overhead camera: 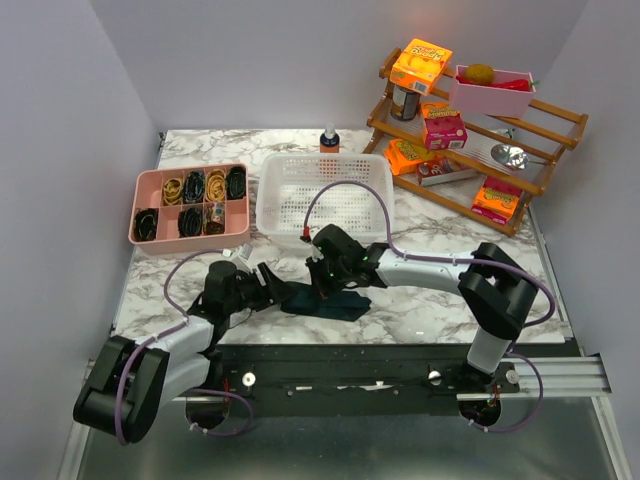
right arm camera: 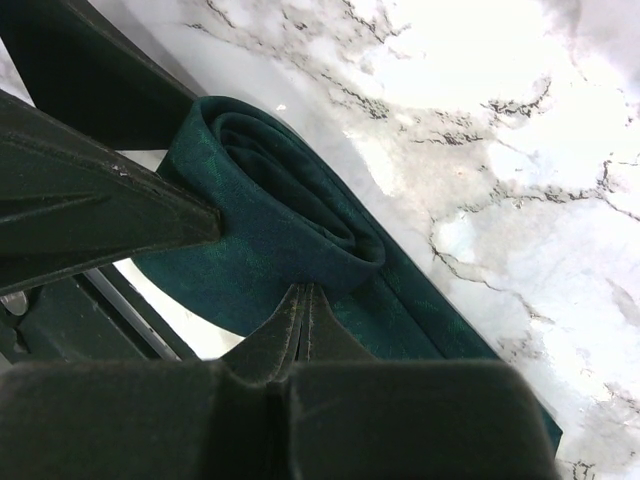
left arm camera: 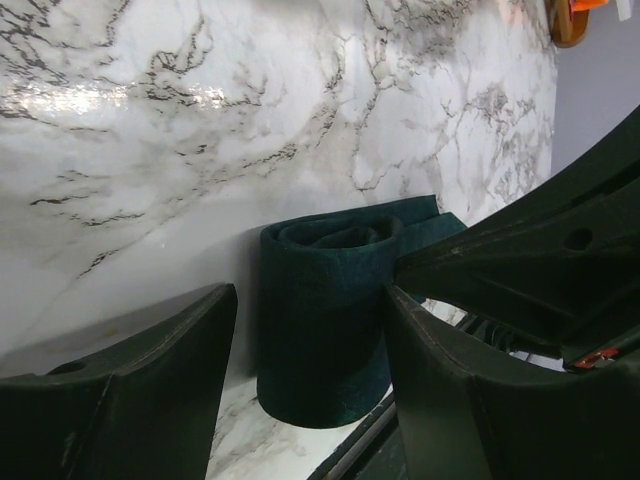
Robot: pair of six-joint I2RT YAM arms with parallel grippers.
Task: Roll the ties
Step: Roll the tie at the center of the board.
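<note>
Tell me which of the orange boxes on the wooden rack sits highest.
The orange box perched at the top of the rack, left of the pink bin; the two other orange packs lie on lower shelves.

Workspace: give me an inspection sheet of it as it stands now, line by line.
Surface: marble table, glossy, with glare patches.
Job's things: tie partly rolled, with a flat tail lying unrolled beside the roll.
Clutter: pink tray of small coiled items, white basket, bottle, wooden rack with snack boxes.
Grippers: left gripper open, one finger on each side of the roll; right gripper shut, with its fingertips at the edge of the roll.
Cables: lilac cables run along both arms; one arcs over the basket.
Surroundings: pale walls on three sides; nothing else seen.
</note>
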